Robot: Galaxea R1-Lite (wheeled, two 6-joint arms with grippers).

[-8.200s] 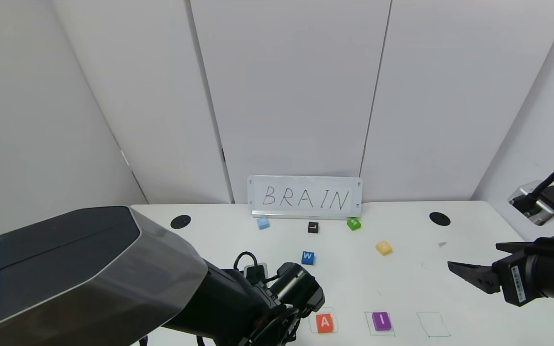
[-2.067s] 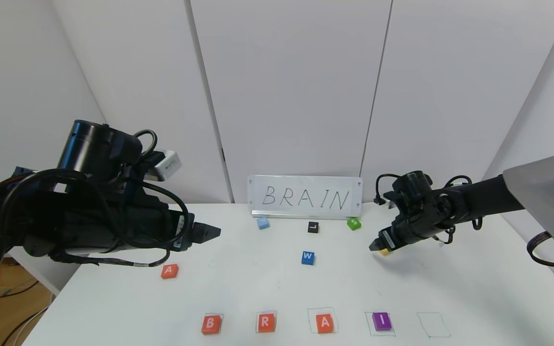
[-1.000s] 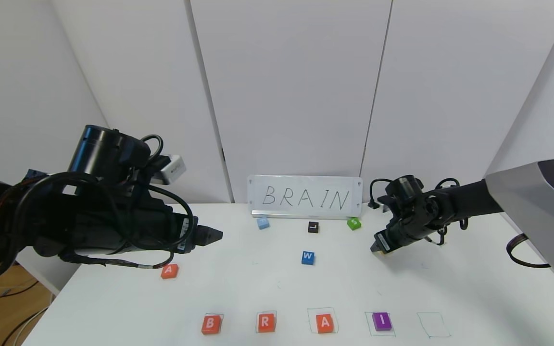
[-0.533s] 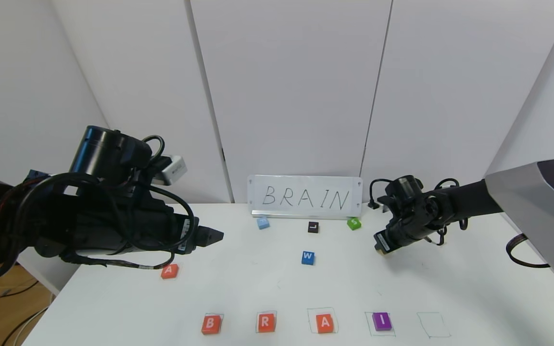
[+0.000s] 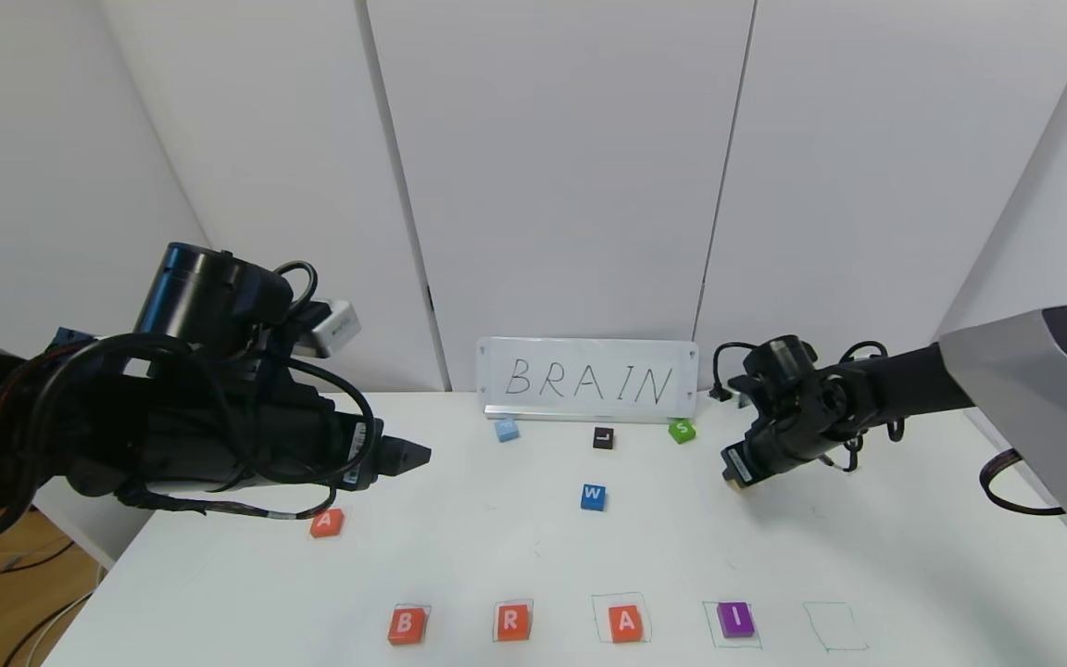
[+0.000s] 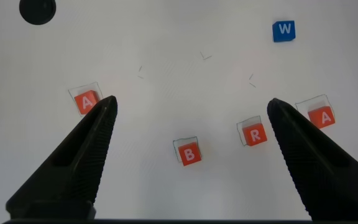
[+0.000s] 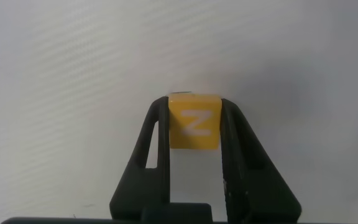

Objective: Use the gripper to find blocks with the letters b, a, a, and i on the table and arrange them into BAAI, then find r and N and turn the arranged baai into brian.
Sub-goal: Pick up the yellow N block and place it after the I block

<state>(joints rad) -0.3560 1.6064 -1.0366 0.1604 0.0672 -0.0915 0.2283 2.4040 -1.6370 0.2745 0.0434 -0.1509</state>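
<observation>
In the right wrist view the yellow N (image 7: 194, 121) sits squeezed between the fingers of my right gripper (image 7: 194, 107). That gripper (image 5: 731, 479) is low over the table (image 5: 496, 556) at the back right. Along the front edge stand the blocks B (image 5: 406, 624), r (image 5: 512, 622), A (image 5: 625, 622) and purple I (image 5: 734, 618), each in a green square. A second A (image 5: 327, 522) lies apart on the left. My left gripper (image 5: 415, 456) hovers open above the left side, holding nothing; its wrist view shows B (image 6: 189, 154) and r (image 6: 254, 134) far below.
An unfilled green square (image 5: 833, 626) lies right of I. A blue W block (image 5: 593, 497), a light blue block (image 5: 507, 430), a black L block (image 5: 603, 437) and a green S block (image 5: 681, 430) sit near the BRAIN sign (image 5: 587, 380). Two black holes (image 5: 347, 427) (image 5: 847, 421) flank them.
My right gripper has shut on the yellow N block within the last second and barely shifted. The left arm has stayed still, raised on the left since leaving the front row.
</observation>
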